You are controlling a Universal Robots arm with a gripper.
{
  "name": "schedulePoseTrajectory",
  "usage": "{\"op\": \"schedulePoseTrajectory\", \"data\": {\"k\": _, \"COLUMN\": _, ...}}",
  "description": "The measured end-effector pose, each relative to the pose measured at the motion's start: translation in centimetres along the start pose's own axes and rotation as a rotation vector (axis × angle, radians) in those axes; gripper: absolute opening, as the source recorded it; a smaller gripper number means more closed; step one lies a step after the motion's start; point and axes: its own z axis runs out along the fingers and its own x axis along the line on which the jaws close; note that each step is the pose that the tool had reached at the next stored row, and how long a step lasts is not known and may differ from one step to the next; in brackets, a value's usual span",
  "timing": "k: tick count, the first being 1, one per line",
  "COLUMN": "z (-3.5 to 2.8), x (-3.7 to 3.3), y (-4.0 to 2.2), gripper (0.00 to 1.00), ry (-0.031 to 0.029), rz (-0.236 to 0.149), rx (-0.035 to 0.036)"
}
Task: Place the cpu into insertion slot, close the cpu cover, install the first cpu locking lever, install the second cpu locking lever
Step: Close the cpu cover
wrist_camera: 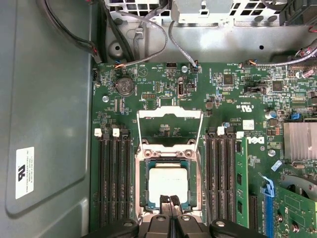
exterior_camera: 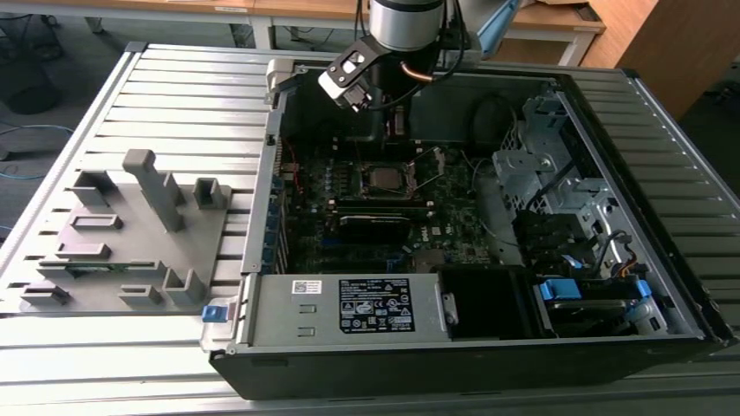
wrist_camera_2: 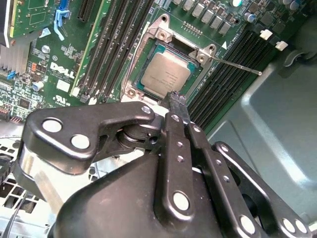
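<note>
Gripper closed, empty, hovered just over cpu | cpu sat in insertion slot | cpu cover stood open | you likely had to push cover down squarely, clear of cpu.

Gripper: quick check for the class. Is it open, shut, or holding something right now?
Gripper: shut, holding nothing, tip at the edge of the cpu seated in the insertion slot.

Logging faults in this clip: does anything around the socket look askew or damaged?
Nothing stands out. The cpu lies square in the slot, the cover stands open, and the shut gripper sits at the cpu's edge.
</note>
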Motion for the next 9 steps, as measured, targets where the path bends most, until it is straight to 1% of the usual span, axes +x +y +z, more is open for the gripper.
{"op": "schedulePoseTrajectory", "data": {"k": 4, "z": 0.00, "x": 0.00, "y": 0.15, "gripper": 0.11, "ry": -0.0001, "rz": 0.000, "rx": 0.0001}}
{"op": "schedulePoseTrajectory", "data": {"k": 9, "z": 0.03, "x": 0.02, "y": 0.72, "gripper": 0.11, "ry": -0.0001, "rz": 0.000, "rx": 0.0000}}
